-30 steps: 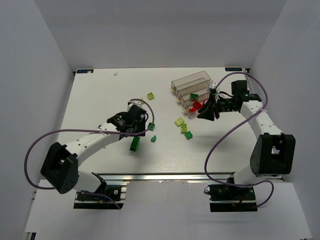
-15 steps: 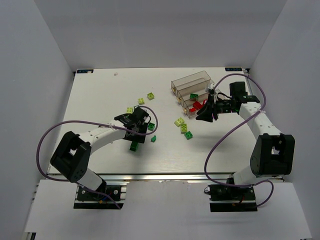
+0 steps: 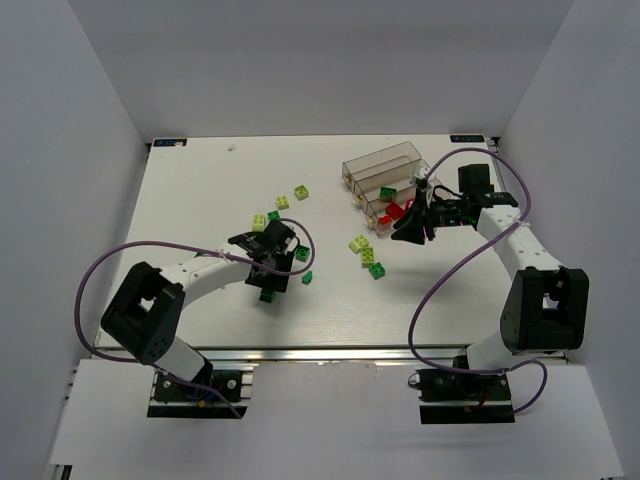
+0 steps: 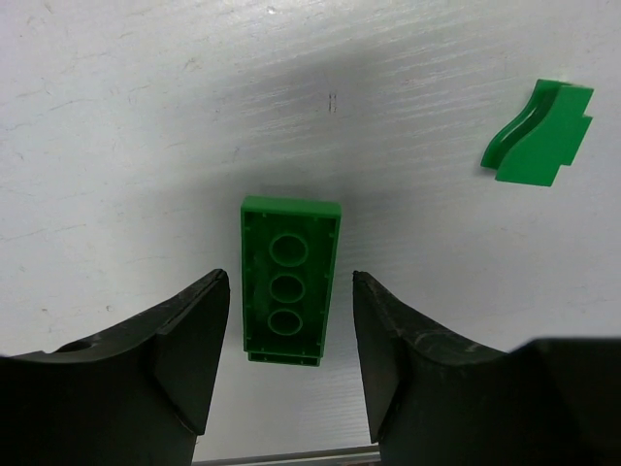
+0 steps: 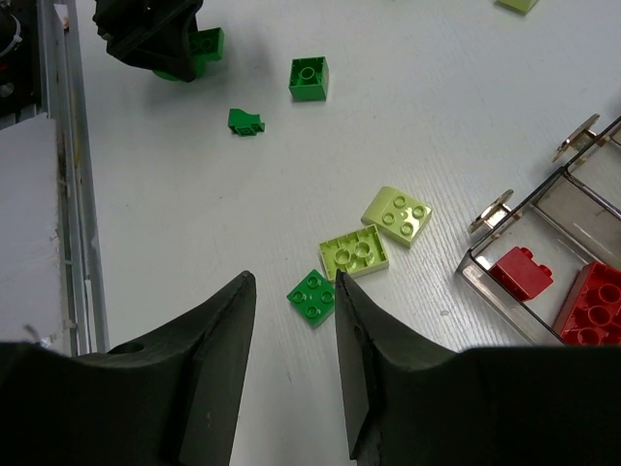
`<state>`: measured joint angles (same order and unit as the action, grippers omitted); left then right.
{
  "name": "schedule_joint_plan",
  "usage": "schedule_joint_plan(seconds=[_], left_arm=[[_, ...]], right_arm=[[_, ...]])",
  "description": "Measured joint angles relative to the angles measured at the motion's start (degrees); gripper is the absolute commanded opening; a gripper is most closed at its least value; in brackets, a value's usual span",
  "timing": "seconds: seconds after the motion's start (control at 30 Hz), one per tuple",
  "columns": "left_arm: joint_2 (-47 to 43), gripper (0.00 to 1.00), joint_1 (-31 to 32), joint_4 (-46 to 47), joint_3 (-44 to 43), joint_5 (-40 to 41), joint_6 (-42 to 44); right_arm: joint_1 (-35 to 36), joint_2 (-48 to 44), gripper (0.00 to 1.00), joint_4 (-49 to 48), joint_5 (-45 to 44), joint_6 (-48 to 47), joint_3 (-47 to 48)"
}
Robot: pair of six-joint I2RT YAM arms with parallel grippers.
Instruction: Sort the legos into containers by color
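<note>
A long dark green lego (image 4: 288, 277) lies studs-down on the table (image 3: 200, 200). My left gripper (image 4: 290, 301) is low over it and open, with a finger on each side of its near end and a gap on both sides. From above, the left gripper (image 3: 270, 280) covers most of this lego (image 3: 267, 295). My right gripper (image 5: 293, 280) hovers open and empty above a small green lego (image 5: 311, 295) and two pale yellow-green ones (image 5: 355, 251). The clear containers (image 3: 385, 175) sit beside the right gripper (image 3: 408, 232). The near bin holds red legos (image 5: 521, 273), and the middle one holds a green lego (image 3: 387, 191).
A small curved green piece (image 4: 537, 133) lies just right of the left gripper, with a green brick (image 3: 302, 253) beyond it. More pale and green bricks (image 3: 282, 202) are scattered behind the left arm. White walls enclose the table on three sides.
My left arm has swung its elbow in and brought its gripper down around the long green lego, with its jaws narrowing. The right gripper has barely moved.
</note>
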<state>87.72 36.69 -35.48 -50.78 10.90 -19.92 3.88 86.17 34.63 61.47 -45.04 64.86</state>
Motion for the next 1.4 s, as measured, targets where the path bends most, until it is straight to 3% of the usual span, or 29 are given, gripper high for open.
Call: schedule_joint_plan(seconds=[1.3,1.4], left_arm=[[6.6,0.58,-0.6,3.4,-4.5,0.7,2.3],[6.6,0.52,-0.6,3.2,-4.5,0.8,2.4]], right_arm=[[0.0,0.0,0.45,-0.5,-0.2,1.2,-1.0],[0.0,0.0,0.45,-0.6,-0.2,1.2,-1.0]])
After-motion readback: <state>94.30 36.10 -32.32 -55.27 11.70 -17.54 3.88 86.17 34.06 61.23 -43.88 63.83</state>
